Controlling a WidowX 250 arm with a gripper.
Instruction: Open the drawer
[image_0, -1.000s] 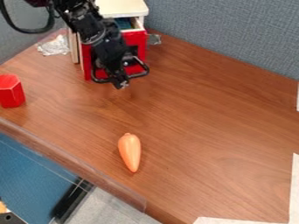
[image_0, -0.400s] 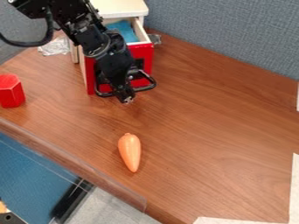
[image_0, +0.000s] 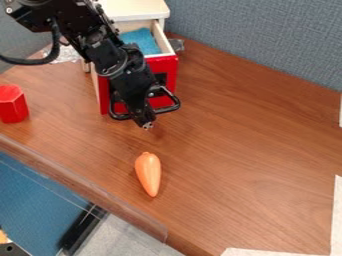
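On the things here, I cannot read any text, label, brand, number or sign; no letters are clear enough for reading.

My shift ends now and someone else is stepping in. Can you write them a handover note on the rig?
Tool: low in front of the drawer's red front; whether it grips anything, I cannot tell.
Drawer: pulled out from the pale cabinet, blue lining showing inside.
Done: the drawer is open.
Left: probably just clearing the tool from the front, unless a wider opening is wanted.
Nearby on the table: orange carrot and red block.
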